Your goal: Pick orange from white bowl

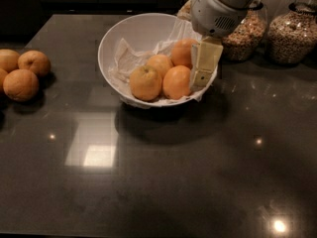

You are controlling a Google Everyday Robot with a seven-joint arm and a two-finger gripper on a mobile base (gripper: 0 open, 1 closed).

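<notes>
Gripper point(204, 66) hangs at the white bowl's point(130, 31) rim, poised to reach the pale orange point(145, 82) beyond a deeper-orange neighbour point(177, 82); its opening cannot be told.

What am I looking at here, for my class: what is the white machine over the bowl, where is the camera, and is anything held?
The white machine is a robot arm; the cream part at its end is its tool, the part that grasps. It hangs at the right rim of the white bowl. One camera looks down on the dark counter; its mounting is not shown. In the bowl, on crumpled paper, lie four oranges; the paler orange sits front left. Other loose oranges lie at the far left, and glass jars stand behind. No fruit is lifted out yet.
</notes>
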